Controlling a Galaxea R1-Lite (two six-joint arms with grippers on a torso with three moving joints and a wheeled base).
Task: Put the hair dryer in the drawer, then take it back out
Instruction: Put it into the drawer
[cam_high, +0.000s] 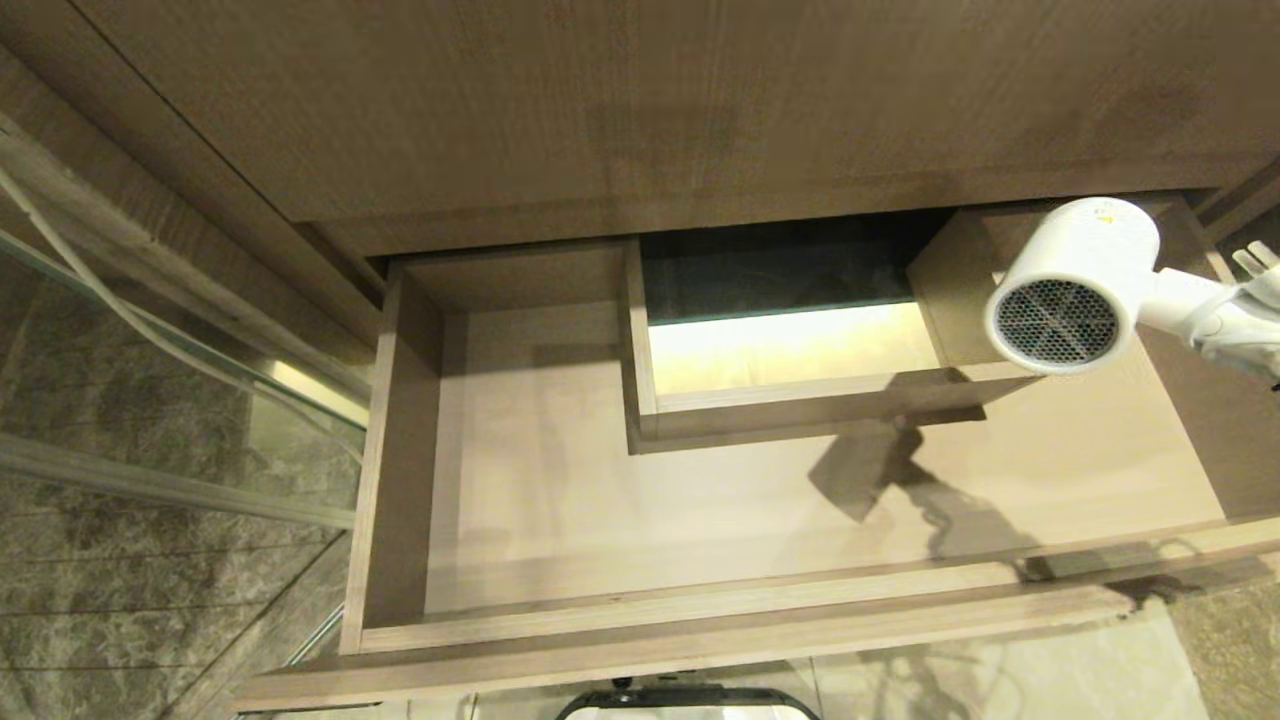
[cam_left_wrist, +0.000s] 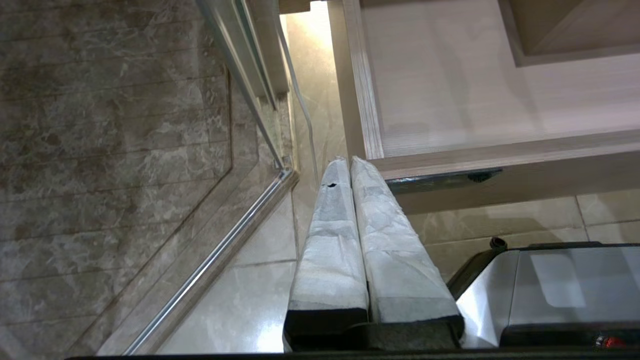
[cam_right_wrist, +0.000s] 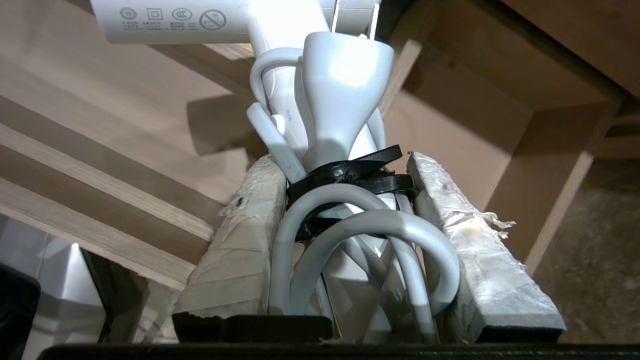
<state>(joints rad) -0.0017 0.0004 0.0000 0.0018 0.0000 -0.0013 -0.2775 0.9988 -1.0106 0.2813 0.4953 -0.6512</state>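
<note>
White hair dryer (cam_right_wrist: 320, 90) handle and cord between right gripper (cam_right_wrist: 345, 165) jaws, above drawer (cam_high: 700, 620)

Head camera looked steeply down into the open drawer (cam_high: 700, 520); both wrist cameras, closer, shared its interior.

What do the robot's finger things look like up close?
Each gripper has two long, flat fingers that narrow toward the tip. They are wrapped in wrinkly whitish tape over dark bases. The left gripper has a small dark hole in one finger's tape. The right gripper has torn, frayed tape edges and a little dark spot too.
</note>
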